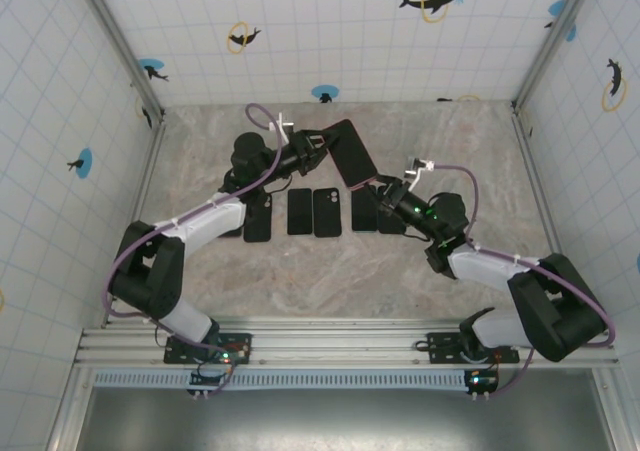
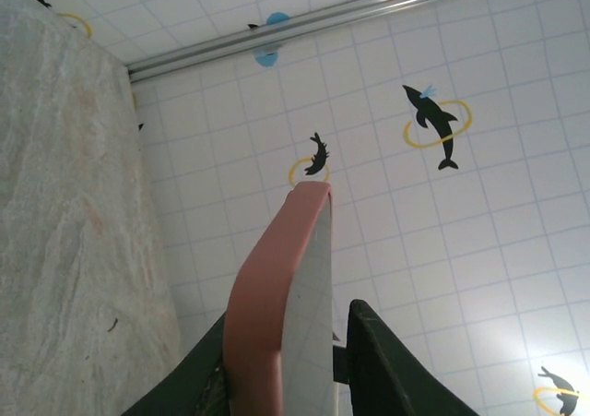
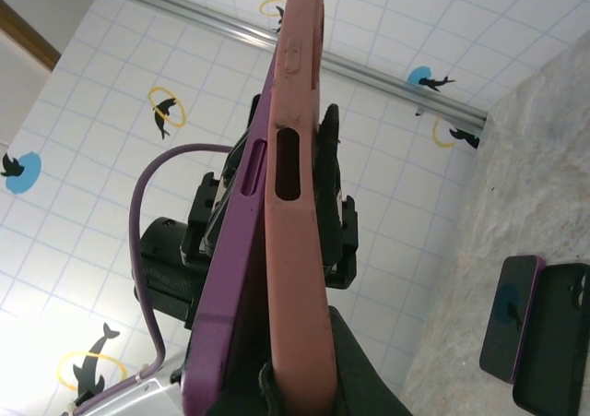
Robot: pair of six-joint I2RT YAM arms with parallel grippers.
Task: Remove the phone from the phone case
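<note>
Mid-extraction step: right arm holds the phone (image 1: pixel 352 153) up off the table (image 1: pixel 480 141), between the two arms. Right gripper (image 3: pixel 295 379) is clamped tight on the pink phone case (image 3: pixel 300 204) at its lower end; purple phone edge peels out beside it. Left gripper (image 2: pixel 286 379) straddles the other end, fingers (image 2: pixel 387 370) partly apart, grip unclear. Next: left needs firm hold on phone alone, then pull apart. Phones and empty cases lie on the table below.
</note>
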